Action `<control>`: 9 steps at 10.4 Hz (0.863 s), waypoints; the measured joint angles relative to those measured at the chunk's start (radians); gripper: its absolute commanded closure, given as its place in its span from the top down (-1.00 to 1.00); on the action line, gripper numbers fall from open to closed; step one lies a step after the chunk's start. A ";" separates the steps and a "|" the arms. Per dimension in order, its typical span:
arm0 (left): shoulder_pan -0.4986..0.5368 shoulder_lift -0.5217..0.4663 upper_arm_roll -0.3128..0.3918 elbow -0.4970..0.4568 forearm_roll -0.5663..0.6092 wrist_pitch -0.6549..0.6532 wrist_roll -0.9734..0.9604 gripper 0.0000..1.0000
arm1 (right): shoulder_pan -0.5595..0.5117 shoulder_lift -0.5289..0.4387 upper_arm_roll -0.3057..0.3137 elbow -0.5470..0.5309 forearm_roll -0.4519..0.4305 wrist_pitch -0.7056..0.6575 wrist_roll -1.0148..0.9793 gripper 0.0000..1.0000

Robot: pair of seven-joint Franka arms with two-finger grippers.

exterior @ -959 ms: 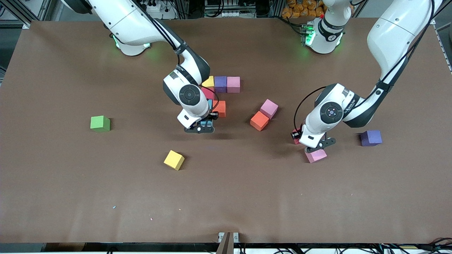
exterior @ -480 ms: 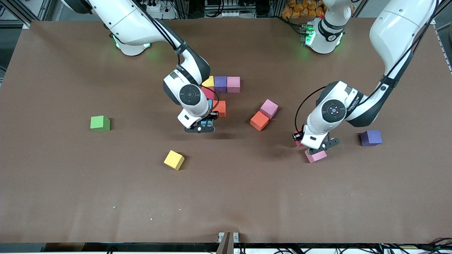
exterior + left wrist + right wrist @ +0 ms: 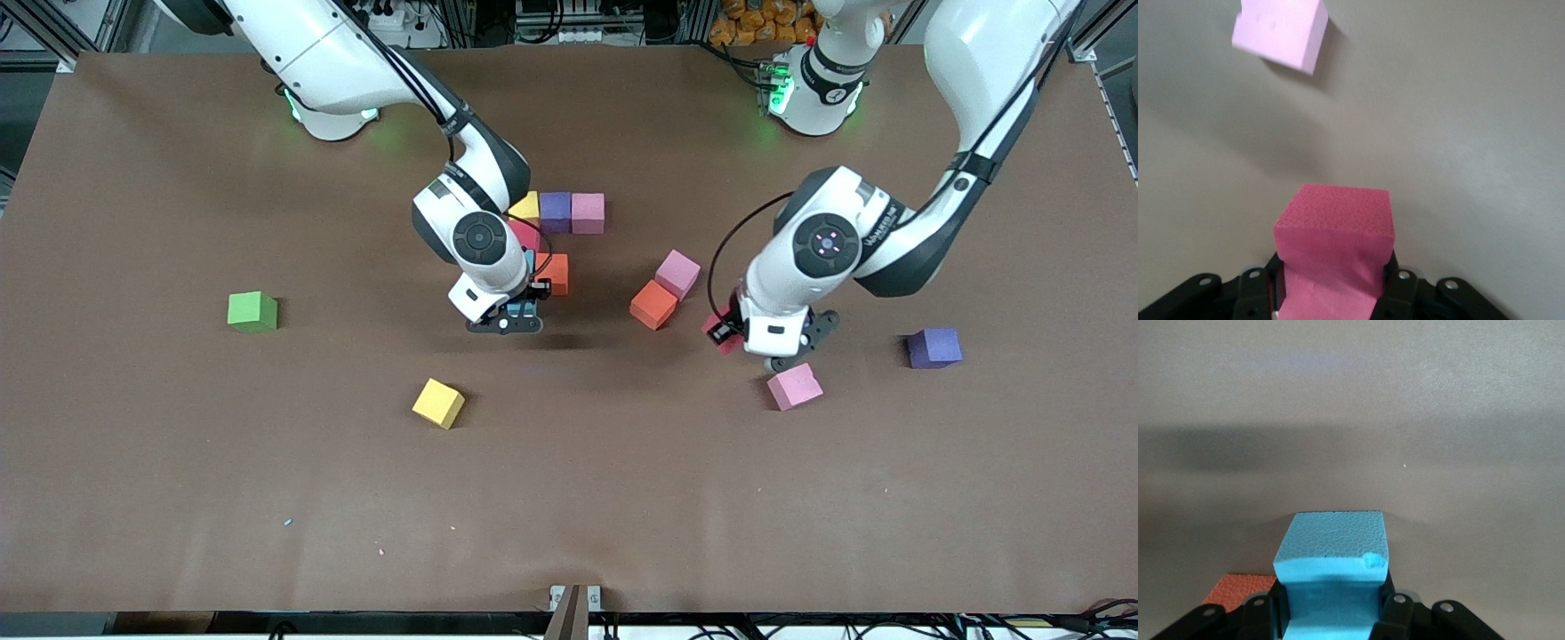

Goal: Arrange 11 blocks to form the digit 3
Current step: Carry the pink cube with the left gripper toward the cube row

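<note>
We see the left gripper (image 3: 1331, 293) clenched on a red block (image 3: 1335, 247), above the table (image 3: 178, 489), a pink block (image 3: 794, 388) at its 5 o'clock. The right gripper (image 3: 1331, 613) grasps a blue block (image 3: 1331, 570), shown clearly by its wrist view, beside an orange block (image 3: 556, 272).

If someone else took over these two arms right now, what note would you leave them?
Left gripper: shut on a deep pink block, up over the table beside the loose pink block.
Right gripper: shut on a light blue block, low by the orange block of the started figure.
Done: yellow, purple and pink blocks in a row; a red block and the orange one nearer the camera.
Left: both held blocks, plus loose orange, pink, purple and yellow blocks. Green cube looks separate.
</note>
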 measured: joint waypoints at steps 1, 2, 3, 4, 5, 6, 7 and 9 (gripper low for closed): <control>-0.003 0.000 -0.026 0.000 -0.003 -0.001 -0.085 -0.87 | 0.000 0.000 0.000 0.000 0.000 0.000 0.000 0.11; -0.006 0.000 -0.047 0.000 -0.006 -0.001 -0.166 -0.87 | 0.000 0.000 0.000 0.000 0.000 0.000 0.000 0.40; -0.012 0.000 -0.063 0.000 -0.009 -0.004 -0.246 -0.87 | 0.000 0.001 0.001 -0.001 0.000 0.000 0.000 0.67; -0.024 0.001 -0.073 0.000 -0.012 -0.005 -0.327 -0.87 | 0.000 0.001 0.001 -0.002 0.000 0.000 0.000 0.91; -0.045 0.002 -0.077 -0.001 -0.014 -0.005 -0.418 -0.87 | 0.000 0.004 0.001 -0.006 0.001 0.000 0.000 1.00; -0.070 0.005 -0.078 -0.001 -0.015 -0.005 -0.511 -0.87 | 0.000 0.009 0.002 -0.008 0.001 0.000 0.000 1.00; -0.098 0.009 -0.078 -0.001 -0.016 -0.005 -0.601 -0.87 | 0.000 0.013 0.002 -0.008 0.001 0.000 0.000 1.00; -0.142 0.018 -0.078 0.000 -0.016 -0.004 -0.761 -0.87 | 0.000 0.014 0.002 -0.006 0.001 0.001 -0.001 1.00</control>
